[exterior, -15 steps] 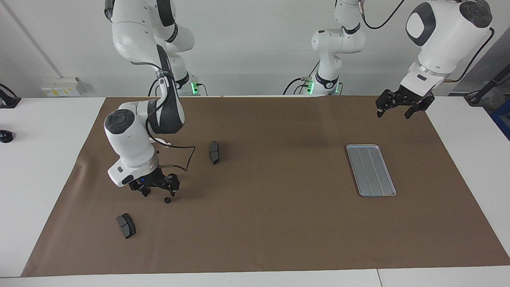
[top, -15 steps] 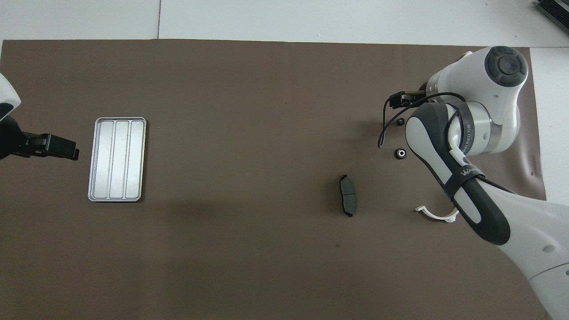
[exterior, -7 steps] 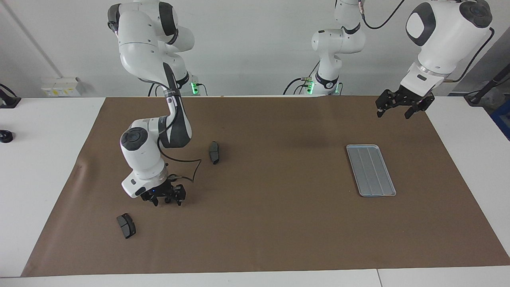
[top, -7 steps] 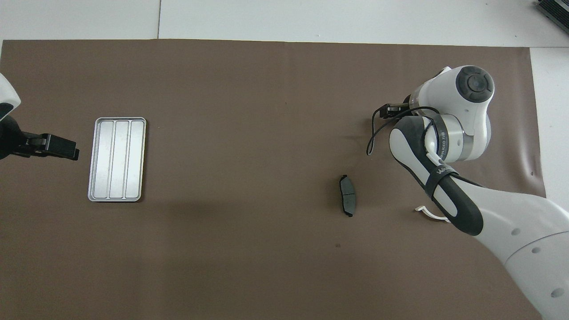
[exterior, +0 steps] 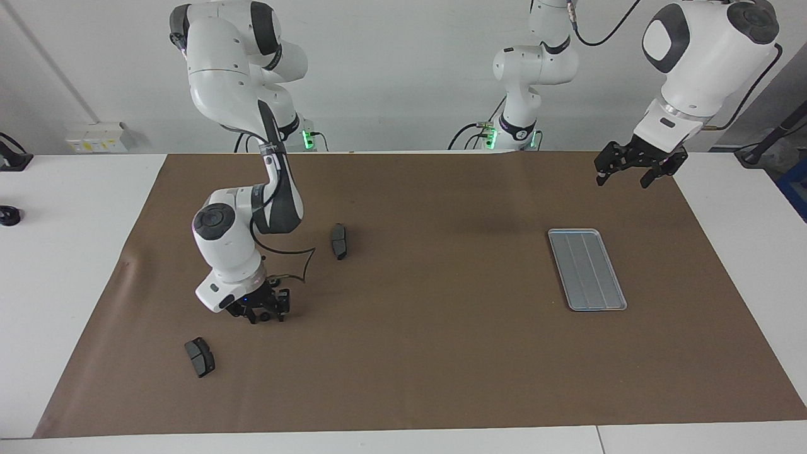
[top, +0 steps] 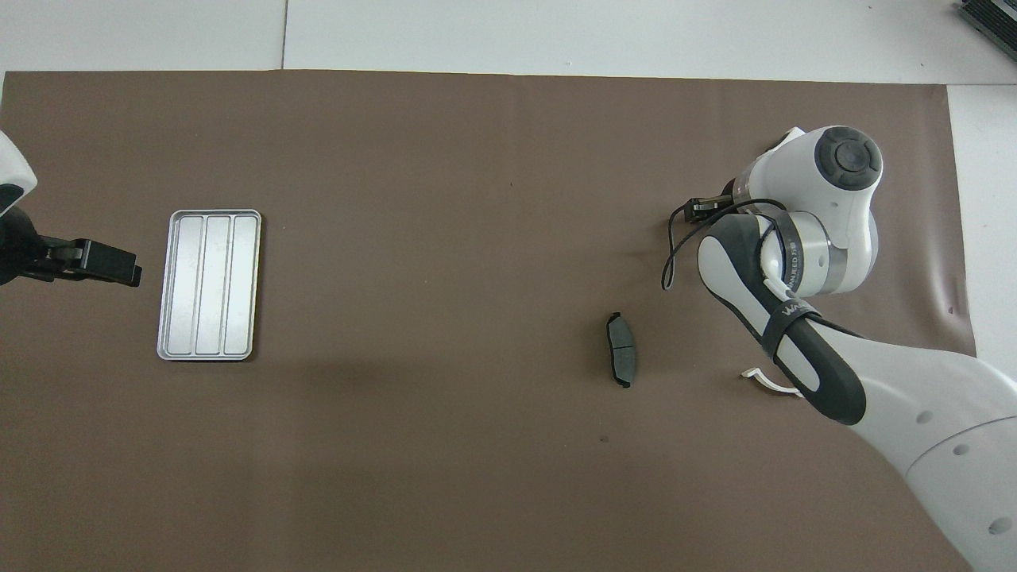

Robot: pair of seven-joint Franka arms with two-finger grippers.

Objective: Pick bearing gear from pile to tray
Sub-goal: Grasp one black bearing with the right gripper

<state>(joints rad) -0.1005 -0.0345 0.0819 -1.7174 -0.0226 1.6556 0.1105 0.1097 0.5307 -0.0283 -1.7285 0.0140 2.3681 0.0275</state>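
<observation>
I see a brown mat (exterior: 441, 353) spread below the left fingers (exterior: 648, 180), covering a white table (exterior: 63, 265); a small black object (exterior: 9, 215) (unclear what) sits well apart from them, at the table's edge.

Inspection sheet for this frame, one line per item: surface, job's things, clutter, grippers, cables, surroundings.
Surface: brown mat on a white table.
Job's things: tray empty; a ring visible at the right gripper's fingers.
Clutter: one brake pad nearer the robots, another brake pad farther; white bracket partly under the right arm.
Grippers: right gripper low at the mat; left gripper open, waits above the mat's edge.
Cables: black cable loops beside the right wrist.
Surroundings: wall socket box.
</observation>
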